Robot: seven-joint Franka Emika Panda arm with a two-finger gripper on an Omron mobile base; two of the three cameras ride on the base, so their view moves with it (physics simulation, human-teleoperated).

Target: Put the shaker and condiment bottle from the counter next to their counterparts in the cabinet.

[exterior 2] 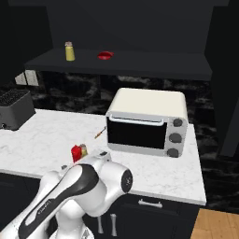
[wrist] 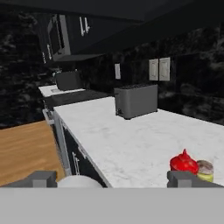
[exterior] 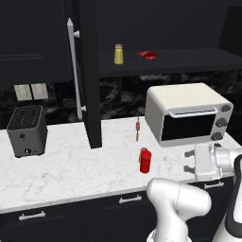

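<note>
The red condiment bottle (exterior: 145, 160) stands upright near the front of the white counter (exterior: 71, 165). From the right base view the small yellow shaker (exterior 2: 83, 150) stands right beside the bottle (exterior 2: 76, 153). My gripper (exterior: 188, 161) hovers level with the bottle, a short way to its right, pointing at it, open and empty. In the hand view the bottle (wrist: 184, 162) and shaker (wrist: 204, 169) sit just beyond the right fingertip (wrist: 183, 178). On the open cabinet's shelf (exterior: 189, 61) stand the counterparts: a yellow shaker (exterior: 118, 54) and a flat red item (exterior: 149, 56).
A cream toaster oven (exterior: 186, 113) sits at the back right, close behind my hand. The open cabinet door (exterior: 90, 94) hangs over the counter's middle. A thin skewer (exterior: 137, 128) lies behind the bottle. A grey toaster (exterior: 27, 130) stands far left.
</note>
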